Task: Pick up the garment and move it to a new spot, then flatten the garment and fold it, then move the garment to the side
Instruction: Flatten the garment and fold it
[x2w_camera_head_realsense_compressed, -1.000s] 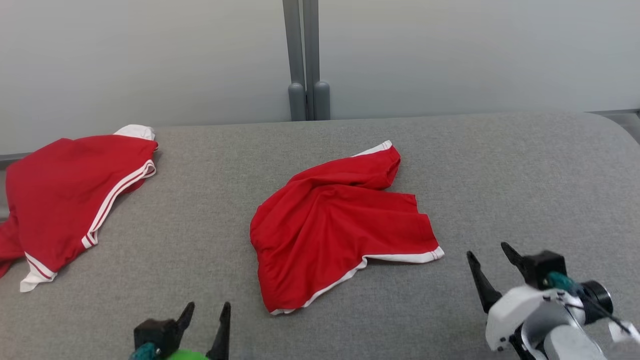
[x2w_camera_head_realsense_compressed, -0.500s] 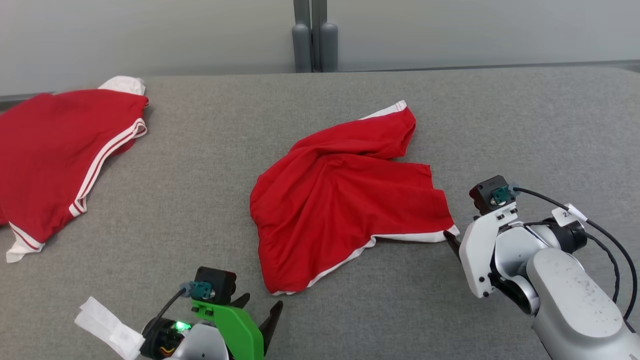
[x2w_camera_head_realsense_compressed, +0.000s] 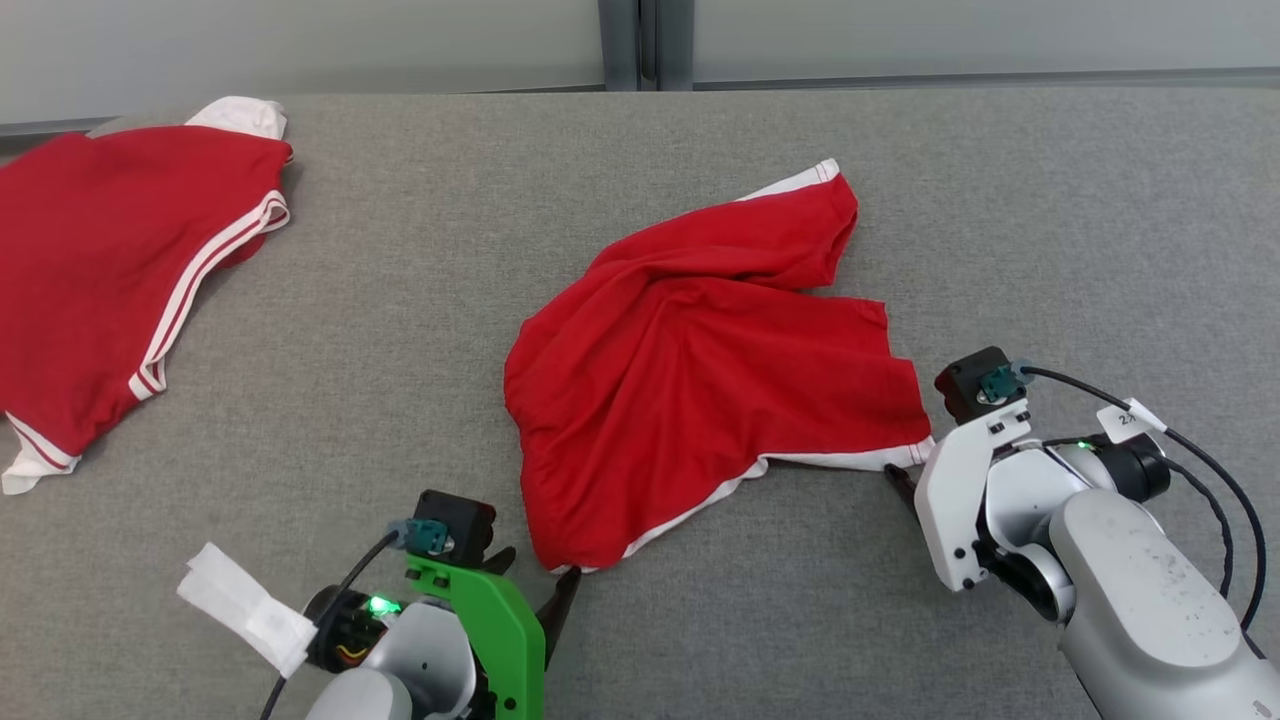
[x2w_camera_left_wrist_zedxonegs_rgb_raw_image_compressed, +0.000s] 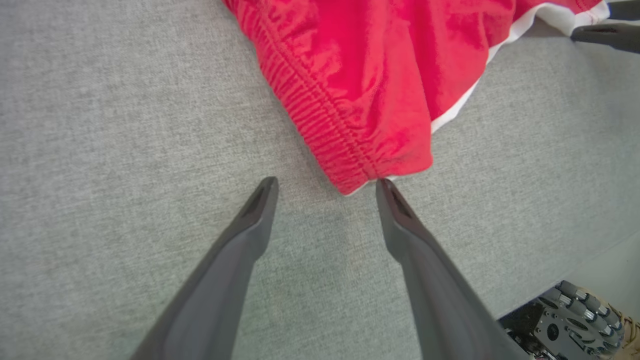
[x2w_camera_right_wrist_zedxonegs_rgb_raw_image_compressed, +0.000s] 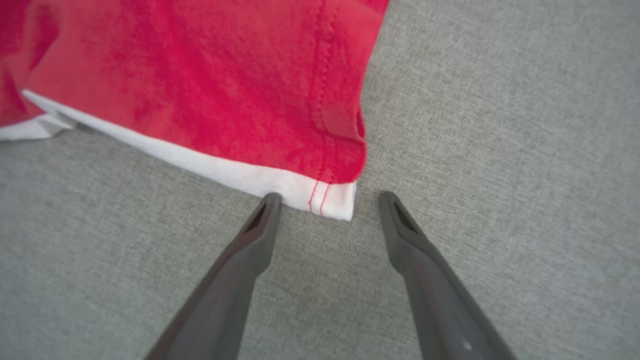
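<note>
A grey fabric surface (x2w_camera_head_realsense_compressed: 380, 330), seen from above. At the far left a second red garment (x2w_camera_head_realsense_compressed: 110, 270) with white stripes lies by itself, well apart from the rest. Left of centre at the bottom, the left gripper (x2w_camera_left_wrist_zedxonegs_rgb_raw_image_compressed: 325, 187) sits low over the surface with its jaws spread. The nearest waistband corner (x2w_camera_left_wrist_zedxonegs_rgb_raw_image_compressed: 350, 180) lies at its tips. In the middle lie the red shorts (x2w_camera_head_realsense_compressed: 700, 370), crumpled, with white trim along the hem. At the right, the right gripper (x2w_camera_right_wrist_zedxonegs_rgb_raw_image_compressed: 327, 200) also has its jaws spread, straddling the white hem corner (x2w_camera_right_wrist_zedxonegs_rgb_raw_image_compressed: 335, 205), pinching nothing.
</note>
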